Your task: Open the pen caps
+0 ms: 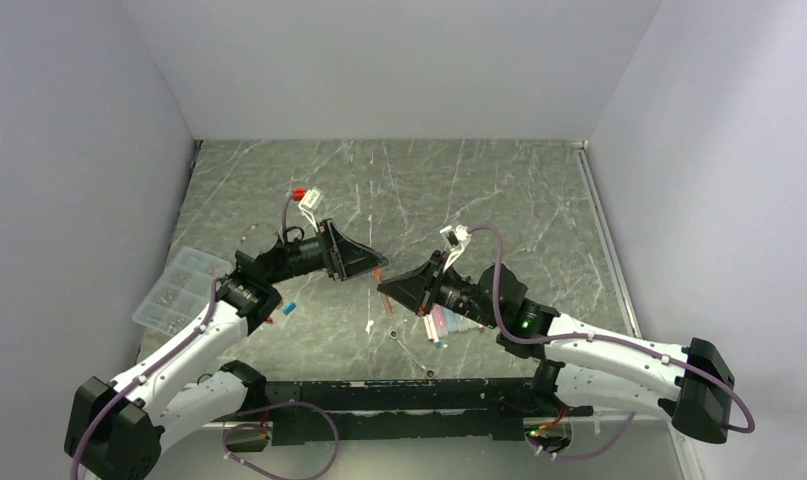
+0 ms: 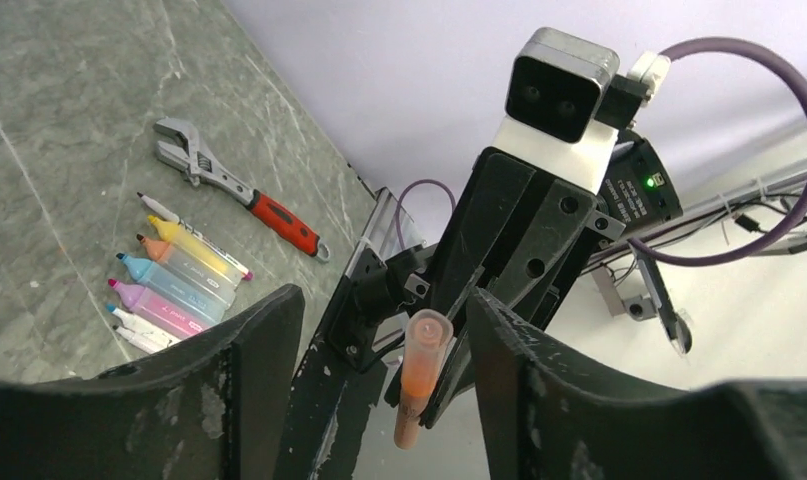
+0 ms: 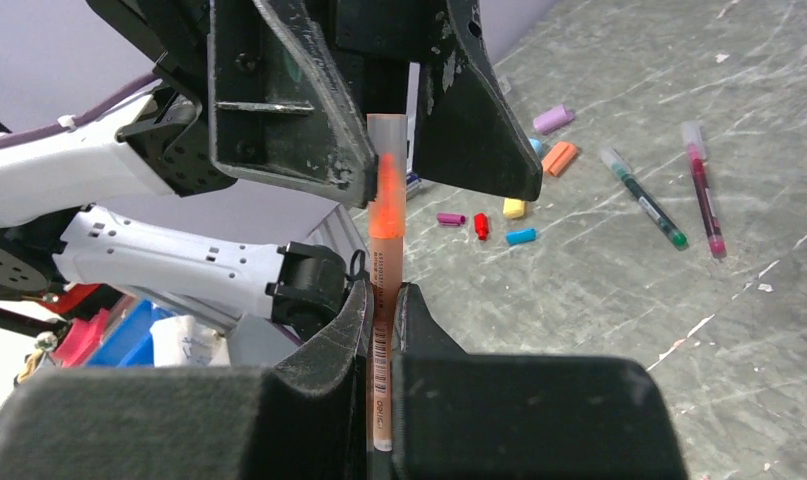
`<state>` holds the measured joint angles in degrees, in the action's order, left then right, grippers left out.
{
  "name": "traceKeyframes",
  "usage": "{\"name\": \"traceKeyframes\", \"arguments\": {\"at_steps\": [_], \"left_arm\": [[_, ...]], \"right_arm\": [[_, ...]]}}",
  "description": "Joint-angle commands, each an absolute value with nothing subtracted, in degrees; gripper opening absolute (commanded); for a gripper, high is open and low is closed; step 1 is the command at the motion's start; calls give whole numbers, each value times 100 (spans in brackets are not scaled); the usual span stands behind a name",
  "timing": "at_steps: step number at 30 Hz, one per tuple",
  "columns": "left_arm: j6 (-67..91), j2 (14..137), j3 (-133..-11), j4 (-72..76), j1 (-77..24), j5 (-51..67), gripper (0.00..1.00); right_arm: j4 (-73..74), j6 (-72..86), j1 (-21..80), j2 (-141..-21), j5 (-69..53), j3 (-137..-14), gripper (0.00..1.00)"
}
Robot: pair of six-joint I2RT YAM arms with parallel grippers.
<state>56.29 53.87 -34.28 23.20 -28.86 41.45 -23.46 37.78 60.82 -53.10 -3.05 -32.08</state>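
The right gripper (image 3: pixel 384 300) is pinching the orange pen (image 3: pixel 383 240) by its barrel, with the long axis pointing at the left gripper (image 2: pixel 379 318). The left jaws are standing spread, flanking the pen cap (image 2: pixel 426 335).

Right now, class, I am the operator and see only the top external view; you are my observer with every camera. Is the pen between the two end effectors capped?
Observer: Yes. The right wrist view shows a clear cap on the tip of the orange pen.
Operator: Which arm actually holds it?
Observer: The right end effector is shut on the barrel, near the end with the barcode.
Operator: Has the left one gripped the cap?
Observer: Not yet. In the left wrist view the left end effector is open and stands either side of the cap, with gaps showing.
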Motion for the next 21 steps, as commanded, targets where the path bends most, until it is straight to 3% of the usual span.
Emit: {"name": "traceKeyframes", "arguments": {"at_steps": [1,10,12,14,16,21], "left_arm": [[5332,5439,-3715,2471,-3016,4278,61],[5343,5456,-3658,2527,-3144,4210,37],[5344,5466,-3665,2516,-3171,4211,38],[5344,5467,-3673,2483,-3196,4207,47],[5336,5454,-3682,2454,-3213,4207,49],[5317,5398,-3648,2417,-3265,4154,41]], "right_arm": [[-2812,3911,6064,-5284,-425,-3252,0],[-2611,3876,6047,-5165,-241,-3210,0],[-2590,3876,6042,-5153,-193,-3195,0],[-2576,3883,6034,-5134,-137,-3175,0],[-2575,3888,6028,-5096,-41,-3147,0],[-2547,3901,6017,-5045,-11,-3114,0]]}}
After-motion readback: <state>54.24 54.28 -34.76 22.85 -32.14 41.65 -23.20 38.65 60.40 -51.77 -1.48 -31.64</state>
